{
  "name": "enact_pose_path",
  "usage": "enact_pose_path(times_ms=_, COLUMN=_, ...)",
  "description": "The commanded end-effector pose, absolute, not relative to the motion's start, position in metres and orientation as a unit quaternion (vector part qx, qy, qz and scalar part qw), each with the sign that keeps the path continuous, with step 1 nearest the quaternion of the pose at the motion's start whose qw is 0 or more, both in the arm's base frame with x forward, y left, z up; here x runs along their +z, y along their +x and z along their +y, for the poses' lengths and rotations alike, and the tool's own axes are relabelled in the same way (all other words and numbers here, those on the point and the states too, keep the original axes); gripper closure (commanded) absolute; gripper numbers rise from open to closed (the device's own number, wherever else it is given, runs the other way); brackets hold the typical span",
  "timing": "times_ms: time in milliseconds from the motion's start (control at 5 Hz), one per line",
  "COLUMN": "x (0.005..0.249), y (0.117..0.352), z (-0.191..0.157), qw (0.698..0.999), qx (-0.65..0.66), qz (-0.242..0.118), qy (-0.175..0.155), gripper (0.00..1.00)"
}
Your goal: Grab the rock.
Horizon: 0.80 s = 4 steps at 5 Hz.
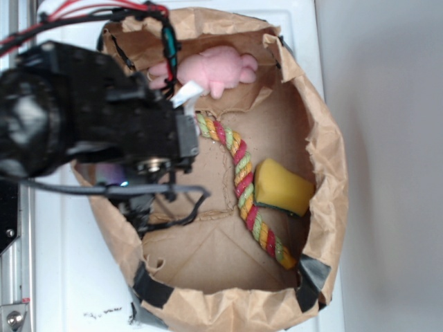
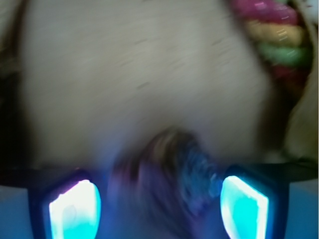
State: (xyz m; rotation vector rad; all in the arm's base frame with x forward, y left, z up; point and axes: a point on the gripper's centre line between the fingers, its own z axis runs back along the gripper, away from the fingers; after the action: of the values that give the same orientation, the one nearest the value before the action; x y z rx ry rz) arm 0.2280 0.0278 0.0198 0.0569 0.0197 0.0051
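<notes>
Rock (image 2: pixel 172 184), blurred and dark, between the spread pads (image 2: pixel 75 211) of the gripper (image 2: pixel 159 209).

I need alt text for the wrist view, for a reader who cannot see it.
Blurred close-up: a dark lumpy rock sits between two glowing blue gripper fingers on brown paper. A multicoloured rope crosses the top right corner.

overhead exterior view; blurred close wrist view, shared rope (image 1: pixel 243 185)
</notes>
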Motion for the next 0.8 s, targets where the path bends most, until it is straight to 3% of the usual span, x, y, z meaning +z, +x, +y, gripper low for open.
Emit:
enact_pose_path(times_ms=0, x=0.0118, y=0.237, z=0.0255, qw=0.998, qx=-0.02, qz=-0.021, qy=0.063, gripper=0.0)
enact_pose_path(times_ms=200, x=0.0108, y=0.2362, z=0.0249, qw=0.997, qx=-0.026, qz=-0.026, qy=0.061, gripper=0.0)
enact_pose_path(times_ms=400, x=0.0123, y=0.2377, z=0.0266, qw=0.998, qx=-0.009, qz=-0.03, qy=0.054, gripper=1.0)
enact_pose_path(times_ms=600, x=0.0124, y=0.2407, z=0.0275, qw=0.998, qx=-0.002, qz=-0.028, qy=0.055, gripper=1.0)
